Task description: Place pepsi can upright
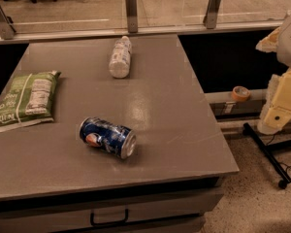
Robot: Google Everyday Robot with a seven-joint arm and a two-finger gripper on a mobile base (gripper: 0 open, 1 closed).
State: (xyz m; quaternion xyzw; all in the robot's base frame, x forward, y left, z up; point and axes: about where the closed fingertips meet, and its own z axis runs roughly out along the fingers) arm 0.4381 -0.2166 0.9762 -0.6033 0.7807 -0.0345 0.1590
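Note:
The pepsi can point(107, 137), dark blue with a red-white-blue logo, lies on its side on the grey table point(174, 130), toward the front left, with its silver top pointing to the front right. My gripper point(276, 113) is the cream-coloured end of the arm at the far right edge. It hangs beside the table, off its right side, well apart from the can and holding nothing I can see.
A clear plastic bottle with a white label point(120, 57) lies on its side at the back of the table. A green snack bag point(26, 98) lies at the left edge. A tape roll point(240, 93) and a black stand leg point(266, 152) are to the right, below the table.

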